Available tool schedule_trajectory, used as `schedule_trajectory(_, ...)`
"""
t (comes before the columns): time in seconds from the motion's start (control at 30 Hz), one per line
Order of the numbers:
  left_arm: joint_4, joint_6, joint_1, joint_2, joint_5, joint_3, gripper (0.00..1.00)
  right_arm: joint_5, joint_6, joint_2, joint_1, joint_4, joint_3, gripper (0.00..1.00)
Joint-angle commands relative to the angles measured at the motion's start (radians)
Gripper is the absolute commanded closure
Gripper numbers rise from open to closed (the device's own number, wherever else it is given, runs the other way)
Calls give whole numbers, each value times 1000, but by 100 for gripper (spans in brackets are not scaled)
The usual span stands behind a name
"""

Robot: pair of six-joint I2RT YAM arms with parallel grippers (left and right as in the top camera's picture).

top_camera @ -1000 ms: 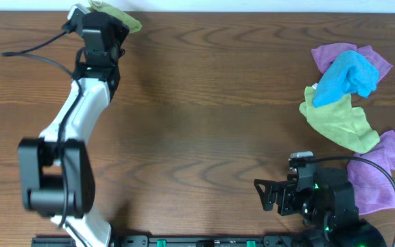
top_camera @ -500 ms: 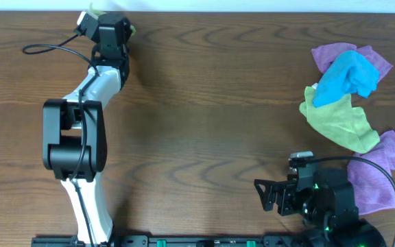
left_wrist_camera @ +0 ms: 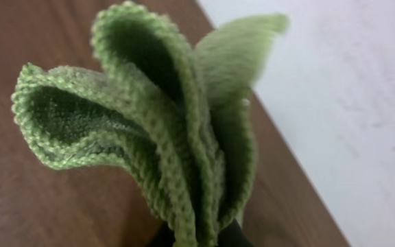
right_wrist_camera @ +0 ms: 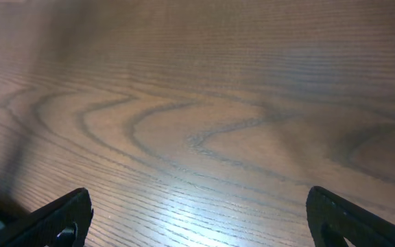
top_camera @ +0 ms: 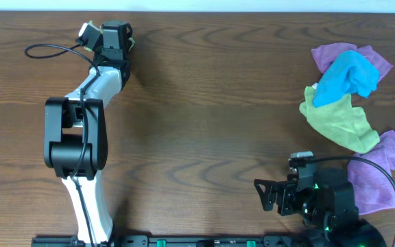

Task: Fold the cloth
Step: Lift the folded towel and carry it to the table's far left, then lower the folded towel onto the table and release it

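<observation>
- Left tool [top_camera: 123, 42] is pinching the lime-green cloth [left_wrist_camera: 163, 130], bunched in folds, at the worktop's [top_camera: 204, 103] far-left edge.
- Right tool [right_wrist_camera: 197, 219] is idling near-right, jaws spread wide, gripping nothing.
- Purple, blue and duller green cloths [top_camera: 348, 96] are lying far right.

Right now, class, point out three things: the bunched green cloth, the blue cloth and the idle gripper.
green cloth [left_wrist_camera: 163, 130]: left wrist view, on its bunched folds.
blue cloth [top_camera: 348, 77]: overhead view, on its middle.
right gripper [right_wrist_camera: 197, 216]: right wrist view, midway between its open fingertips.
</observation>
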Motion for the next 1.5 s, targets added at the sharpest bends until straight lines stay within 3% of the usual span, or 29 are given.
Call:
schedule_trajectory(0.0,-20,-35,7,11,-25,21,82,6,7,-5,-7,-1,-1,1)
schedule_trajectory(0.2,-24,-34,7,9,-26,21,6,6,7,-5,-7,-1,-1,1)
schedule_trajectory(0.23,-25,-22,8,6,-25,21,4,6,7,-5,-7,-1,-1,1)
schedule_trajectory(0.67,-192,123,8,-227,1,21,5,6,7,-5,-7,-1,-1,1)
schedule_trajectory(1.03,-318,139,8,-348,3,21,5,6,7,-5,-7,-1,-1,1)
schedule_trajectory(1.17,-395,141,8,-362,94,21,5,6,7,-5,-7,-1,-1,1)
schedule_trajectory(1.3,-446,273,8,-400,212,21,5,6,7,-5,-7,-1,-1,1)
schedule_trajectory(1.47,-568,427,8,-507,242,21,5,6,7,-5,-7,-1,-1,1)
